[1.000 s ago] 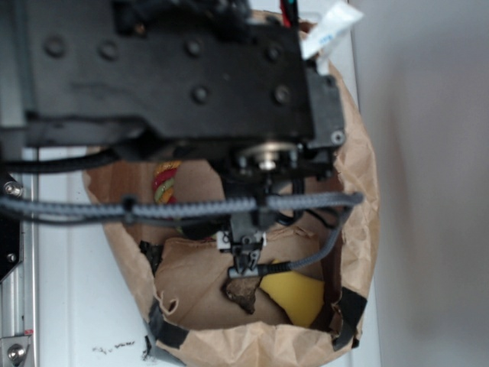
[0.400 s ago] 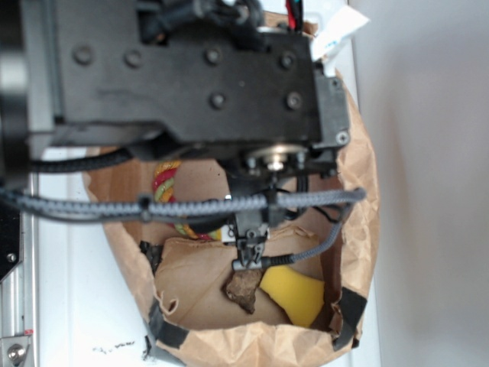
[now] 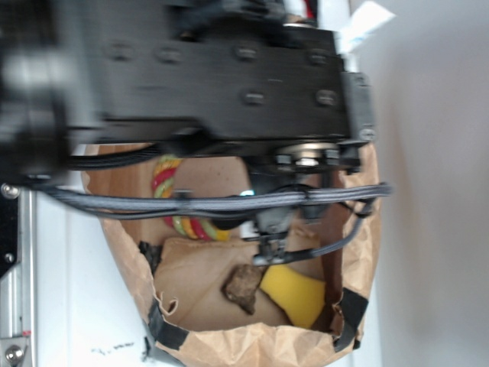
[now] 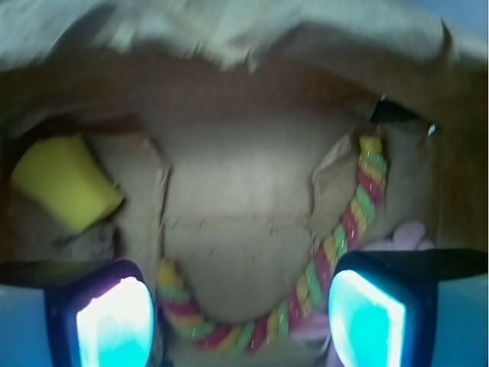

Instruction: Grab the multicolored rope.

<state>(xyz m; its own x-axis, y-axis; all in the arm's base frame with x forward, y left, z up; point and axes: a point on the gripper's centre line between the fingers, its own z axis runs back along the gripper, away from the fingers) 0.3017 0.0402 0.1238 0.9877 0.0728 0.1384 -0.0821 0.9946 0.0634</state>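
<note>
— Gripper (image 4: 241,321) status?
— Open; its two lit pads (image 4: 114,325) stand well apart at the bottom of the wrist view, with the curved middle of the multicolored rope (image 4: 321,267) lying between them on the brown paper bag (image 4: 244,46)'s floor.
— Where does the rope run?
— One rope, bending from the lower left up along the right side of the bag.
— What else is inside?
— One yellow block (image 4: 65,180) at the left, well apart from the rope, and a bit of pink plush (image 4: 409,233) just beside the rope's right stretch.
— Anything blocking?
— From outside, the black arm (image 3: 229,76) and its cable (image 3: 229,202) cover the upper part of the bag; only a loop of rope shows, plus one brown scrap (image 3: 243,287) touching the yellow block.
</note>
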